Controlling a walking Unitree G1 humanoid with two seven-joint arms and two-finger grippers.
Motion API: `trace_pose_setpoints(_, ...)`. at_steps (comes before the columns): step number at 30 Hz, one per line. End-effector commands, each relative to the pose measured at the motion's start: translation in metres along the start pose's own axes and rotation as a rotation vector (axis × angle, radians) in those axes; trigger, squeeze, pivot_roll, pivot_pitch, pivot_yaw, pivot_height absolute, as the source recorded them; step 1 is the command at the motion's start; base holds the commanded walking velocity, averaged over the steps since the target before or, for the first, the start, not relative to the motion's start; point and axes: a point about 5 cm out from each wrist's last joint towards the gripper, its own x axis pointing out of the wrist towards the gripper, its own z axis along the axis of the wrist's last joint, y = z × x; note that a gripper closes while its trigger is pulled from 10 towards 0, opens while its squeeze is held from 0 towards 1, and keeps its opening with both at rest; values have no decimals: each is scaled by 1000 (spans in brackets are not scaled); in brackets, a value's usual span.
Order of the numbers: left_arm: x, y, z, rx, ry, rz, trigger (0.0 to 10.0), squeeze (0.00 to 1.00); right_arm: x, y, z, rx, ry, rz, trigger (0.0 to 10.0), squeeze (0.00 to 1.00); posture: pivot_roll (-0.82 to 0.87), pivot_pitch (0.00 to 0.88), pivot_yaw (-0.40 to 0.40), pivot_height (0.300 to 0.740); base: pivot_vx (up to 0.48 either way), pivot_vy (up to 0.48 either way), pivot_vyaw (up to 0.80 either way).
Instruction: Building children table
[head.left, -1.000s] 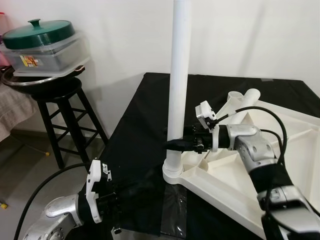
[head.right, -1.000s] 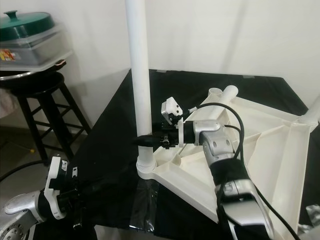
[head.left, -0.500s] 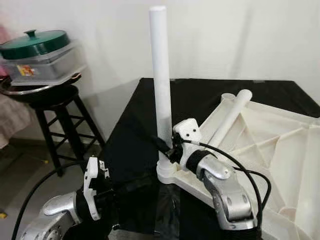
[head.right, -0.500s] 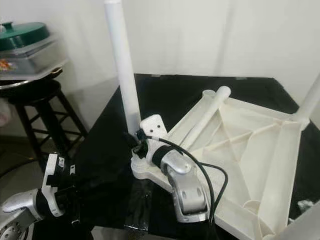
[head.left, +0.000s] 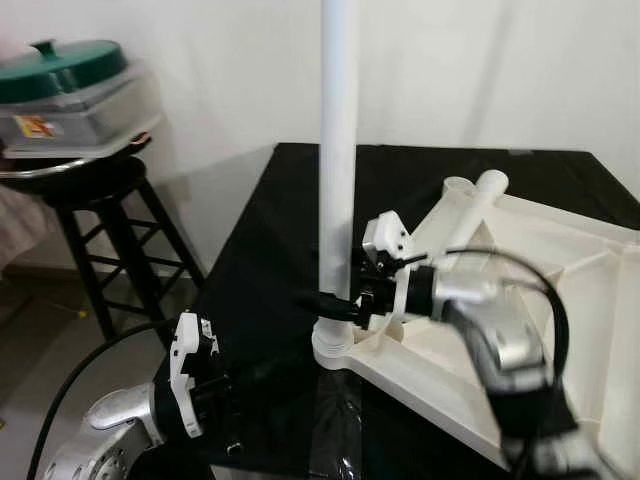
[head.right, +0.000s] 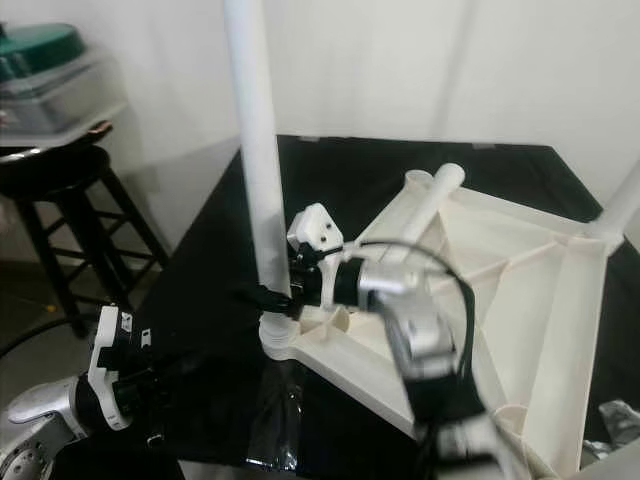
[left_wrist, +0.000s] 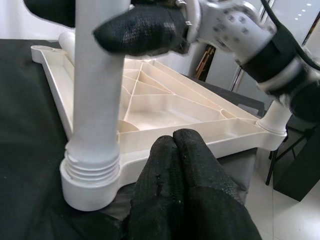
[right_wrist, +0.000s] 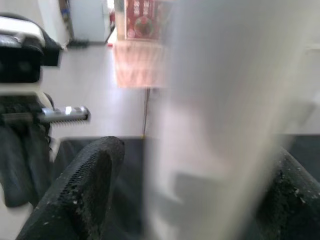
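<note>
Your right gripper (head.left: 325, 301) is open around the upright leg (head.left: 338, 150) low down, likely to seat it in the tabletop (head.left: 560, 270) socket; your left gripper (left_wrist: 173, 150) idles, fingers pressed together.

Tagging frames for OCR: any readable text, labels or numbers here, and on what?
None can be read.
Sticker on the clear container under the green lid, on the stool: red and yellow patches, too blurred to read.
Red label past the table leg in the right wrist view: print too blurred to read.
Table leg, white tabletop, right gripper, left gripper: no markings seen.
</note>
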Motion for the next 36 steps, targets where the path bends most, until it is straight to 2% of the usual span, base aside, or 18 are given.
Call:
trace_pose_setpoints(1, -1, 0, -4, -13, 8, 7, 10000, 0, 4, 0, -4, 31, -26, 69, 10000, 0, -24, 0, -4, 740, 0, 0, 0)
trace_pose_setpoints(6, 0, 1, -4, -19, 8, 9, 10000, 0, 4, -9, -6, 61, -13, 155, 10000, 0, -15, 0, -1, 740, 0, 0, 0)
trace_pose_setpoints(7, 0, 1, -4, -20, 9, 9, 10000, 0, 4, -12, -5, 76, -16, 182, 1804, 0, -9, 0, -3, 740, 0, 0, 0)
trace_pose_setpoints(8, 0, 1, -5, -21, 10, 9, 10000, 0, 3, -14, -5, 86, -19, 197, 1804, 0, -9, 0, -3, 740, 0, 0, 0)
trace_pose_setpoints(9, 0, 1, -5, -24, 10, 7, 10000, 0, 2, -18, -3, 96, -28, 230, 0, 0, -8, 0, -2, 740, 0, 0, 0)
trace_pose_setpoints(16, 1, 1, -5, -32, 10, 1, 10000, 0, 0, -20, -7, 93, -15, 252, 0, 0, -12, 0, -1, 740, 0, 0, 0)
trace_pose_setpoints(20, 1, 0, -4, -35, 9, -3, 10000, 0, -4, -16, -13, 82, 12, 192, 0, 0, -27, 0, 1, 740, 0, 0, 0)
trace_pose_setpoints(22, 0, 0, -3, -37, 7, -6, 10000, 0, -4, -9, -21, 80, 43, 98, 0, 0, -36, 1, -5, 740, 0, 0, 0)
trace_pose_setpoints(24, -1, -1, -3, -38, 6, -6, 10000, 0, 5, 2, -39, 88, 138, -111, 0, 0, -39, 9, -7, 740, 0, 0, 0)
trace_pose_setpoints(25, -2, -1, -2, -38, 6, -6, 10000, 0, 7, 4, -43, 87, 161, -161, 0, 0, -39, 9, -7, 740, 0, 0, 0)
trace_pose_setpoints(26, -2, -1, -2, -38, 6, -6, 10000, 0, 7, 4, -43, 87, 161, -161, 0, 0, -39, 9, -7, 740, 0, 0, 0)
trace_pose_setpoints(27, -3, 0, -2, -35, 7, -4, 10000, 0, 14, 15, -58, 115, 203, -464, 0, 0, -45, 27, 0, 740, 0, 0, 0)
trace_pose_setpoints(28, -5, 1, -1, -34, 8, -1, 10000, 0, 20, 53, -75, 210, 259, -698, 0, 0, -53, 31, 9, 740, 0, 0, 0)
trace_pose_setpoints(29, -5, 1, -1, -34, 8, -1, 10000, 0, 20, 53, -75, 210, 259, -698, 0, 0, -53, 31, 9, 740, 0, 0, 0)
trace_pose_setpoints(30, -6, 2, -1, -36, 10, -2, 10000, 0, 22, 60, -73, 164, 271, -708, 0, 0, -63, 23, 17, 740, 0, 0, 0)
trace_pose_setpoints(31, -6, 2, -1, -37, 11, -4, 10000, 0, 21, 53, -68, 126, 263, -718, 0, 0, -63, 23, 17, 740, 0, 0, 0)
trace_pose_setpoints(36, -4, 2, -2, -44, 19, -14, 10000, 0, 24, 44, -66, 124, 248, -707, 0, 0, -53, 16, 13, 740, 0, 0, 0)
